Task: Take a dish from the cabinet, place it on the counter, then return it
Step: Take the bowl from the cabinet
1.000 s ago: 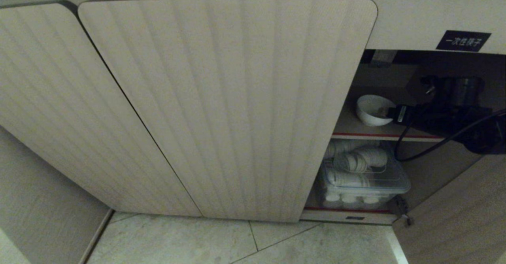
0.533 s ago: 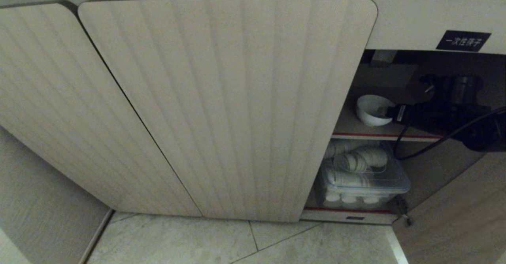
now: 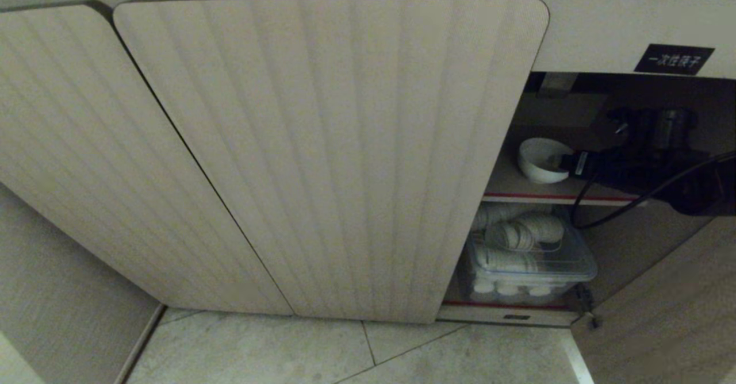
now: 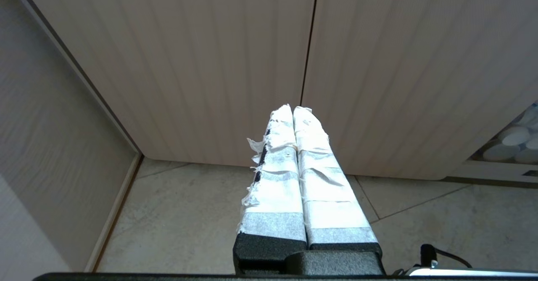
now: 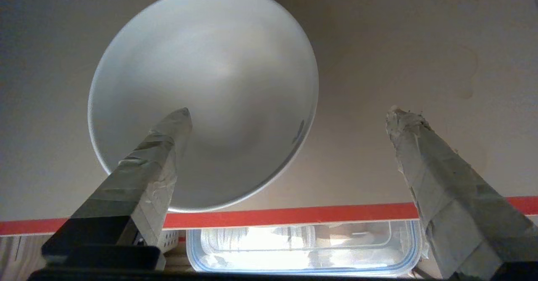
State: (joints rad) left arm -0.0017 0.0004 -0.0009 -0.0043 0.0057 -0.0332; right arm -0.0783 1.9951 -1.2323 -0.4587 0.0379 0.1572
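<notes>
left gripper (image 4: 294,112) is held well above the floor tiles (image 4: 189,213), fingers pressed together on nothing. clear lidded container (image 3: 532,269) sits on the lower level of the cabinet (image 3: 322,142). above it, right gripper (image 5: 290,117) is spread wide, one finger (image 5: 168,142) over the dish (image 3: 537,160) on the red-edged shelf (image 3: 517,191).

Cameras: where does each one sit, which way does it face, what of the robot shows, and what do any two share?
Head: high, looking down at the cabinet; right arm reaches to the dish on the red-edged shelf.
Left wrist: well above the floor, facing closed doors and floor; left gripper shut.
Right wrist: inside the cabinet, over the dish; right gripper open, one finger over the bowl.
Shared: dish and clear container in head and right wrist.
</notes>
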